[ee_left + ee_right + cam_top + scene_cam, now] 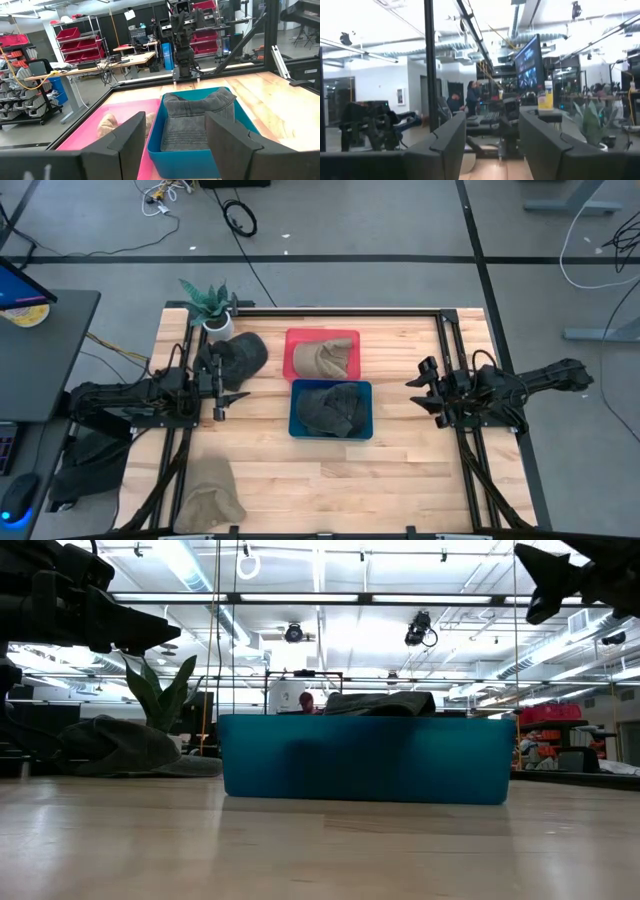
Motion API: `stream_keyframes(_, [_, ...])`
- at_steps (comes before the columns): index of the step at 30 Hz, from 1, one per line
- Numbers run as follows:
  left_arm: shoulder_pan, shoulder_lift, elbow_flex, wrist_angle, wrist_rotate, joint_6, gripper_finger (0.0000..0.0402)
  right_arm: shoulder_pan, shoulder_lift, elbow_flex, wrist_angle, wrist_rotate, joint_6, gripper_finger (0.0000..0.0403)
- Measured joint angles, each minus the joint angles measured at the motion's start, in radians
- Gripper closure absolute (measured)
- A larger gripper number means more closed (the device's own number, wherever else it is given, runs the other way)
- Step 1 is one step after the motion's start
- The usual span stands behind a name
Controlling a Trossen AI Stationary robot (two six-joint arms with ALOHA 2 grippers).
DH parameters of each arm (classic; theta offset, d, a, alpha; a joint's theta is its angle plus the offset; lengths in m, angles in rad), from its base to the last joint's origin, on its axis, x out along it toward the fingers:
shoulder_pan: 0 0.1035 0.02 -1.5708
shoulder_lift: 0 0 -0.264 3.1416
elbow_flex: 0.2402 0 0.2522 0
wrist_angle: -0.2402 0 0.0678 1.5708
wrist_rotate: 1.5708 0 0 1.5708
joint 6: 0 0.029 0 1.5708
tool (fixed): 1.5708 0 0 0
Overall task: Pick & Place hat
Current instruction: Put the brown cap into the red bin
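We see the tan hat cut off by the table's front edge. The blue bin hides most of its dark hat.

— What did the floor look like?
— Grey, marked with dark lines, with loose cables lying on it beyond the wooden bench.

— And the furniture?
— A dark desk stood at one side. Metal shelves held red bins, near a long worktable cluttered with gear.

— How was it lit?
— Long ceiling lights ran under exposed ducts. A large screen stood at the dark desk, and people stood far back.
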Motion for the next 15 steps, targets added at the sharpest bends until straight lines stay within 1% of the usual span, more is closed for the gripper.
stream_keyframes(9, [0.0,0.0,0.0,0.0,0.0,0.0,0.0195,-0.001,-0.151,-0.001,-0.218,0.017,-0.019,0.0218])
stream_keyframes(12, [0.0,0.0,0.0,0.0,0.0,0.0,0.0195,-0.001,-0.185,-0.001,-0.319,0.004,-0.015,0.0218])
stream_keyframes(15, [0.0,0.0,0.0,0.0,0.0,0.0,0.0195,-0.001,-0.204,-0.001,-0.426,0.017,-0.024,0.0218])
